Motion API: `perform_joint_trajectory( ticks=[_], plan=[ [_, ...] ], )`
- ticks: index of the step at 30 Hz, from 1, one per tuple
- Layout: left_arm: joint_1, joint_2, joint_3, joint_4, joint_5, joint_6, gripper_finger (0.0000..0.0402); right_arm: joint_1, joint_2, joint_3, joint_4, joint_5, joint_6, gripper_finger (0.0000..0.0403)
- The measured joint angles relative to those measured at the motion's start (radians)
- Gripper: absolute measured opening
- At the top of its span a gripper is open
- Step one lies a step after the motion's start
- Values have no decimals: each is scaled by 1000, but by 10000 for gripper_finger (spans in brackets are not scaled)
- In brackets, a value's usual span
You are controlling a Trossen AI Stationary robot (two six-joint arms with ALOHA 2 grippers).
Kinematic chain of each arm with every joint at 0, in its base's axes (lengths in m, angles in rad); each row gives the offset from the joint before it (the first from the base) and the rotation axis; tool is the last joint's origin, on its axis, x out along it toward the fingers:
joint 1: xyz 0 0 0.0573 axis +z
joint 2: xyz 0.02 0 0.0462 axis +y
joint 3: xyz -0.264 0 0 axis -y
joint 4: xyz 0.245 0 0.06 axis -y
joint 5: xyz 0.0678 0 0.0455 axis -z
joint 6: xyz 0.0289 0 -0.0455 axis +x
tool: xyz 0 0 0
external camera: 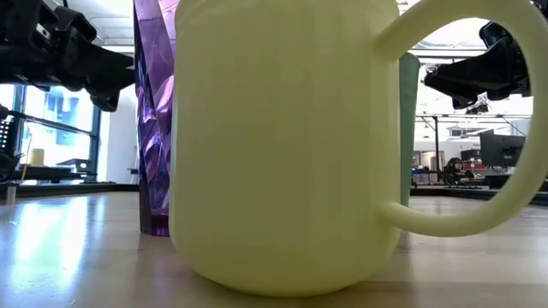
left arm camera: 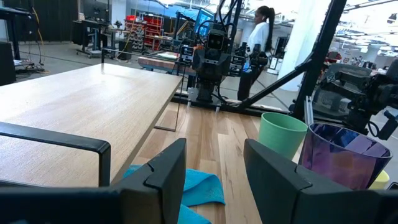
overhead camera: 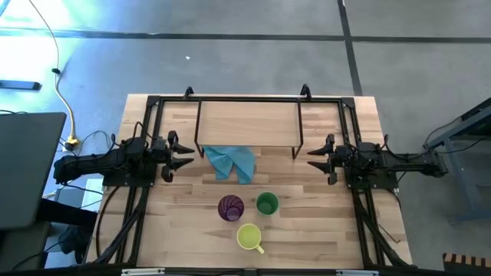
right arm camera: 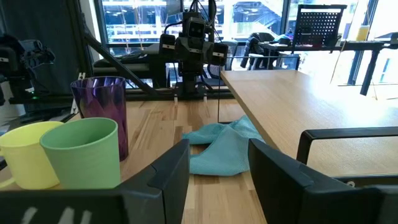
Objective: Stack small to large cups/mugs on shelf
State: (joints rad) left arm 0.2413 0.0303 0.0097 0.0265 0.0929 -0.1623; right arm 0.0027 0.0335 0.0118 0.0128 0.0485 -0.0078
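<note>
Three cups stand upright on their bases on the tabletop near its front middle: a purple tumbler (overhead camera: 231, 208), a green cup (overhead camera: 267, 203) and a yellow-green mug (overhead camera: 248, 236) with its handle toward the near right. The shelf (overhead camera: 249, 121), a light-wood board on thin dark legs, stands at the far middle. My left gripper (overhead camera: 186, 153) waits open at the table's left, pointing level toward the middle. My right gripper (overhead camera: 313, 157) waits open at the right, facing it. Neither touches anything. In the left wrist view the tumbler (left arm camera: 348, 155) and green cup (left arm camera: 281, 134) show ahead.
A light blue cloth (overhead camera: 232, 161) lies crumpled on the table just in front of the shelf's near edge, between the two grippers. Black rails (overhead camera: 146, 192) run along the table's left and right sides. A person (left arm camera: 258, 37) stands in the room beyond the table.
</note>
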Motion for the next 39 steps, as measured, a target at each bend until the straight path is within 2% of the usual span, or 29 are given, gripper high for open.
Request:
perform_joint_trajectory(
  ticks=[23,30,39],
  plan=[
    [0,0,0,0,0,0,150,0,0,0,0,0,-1,155],
    [0,0,0,0,0,0,150,-1,0,0,5,4,-251,155],
    [0,0,0,2,0,0,150,-1,0,0,13,4,-233,155]
  ],
)
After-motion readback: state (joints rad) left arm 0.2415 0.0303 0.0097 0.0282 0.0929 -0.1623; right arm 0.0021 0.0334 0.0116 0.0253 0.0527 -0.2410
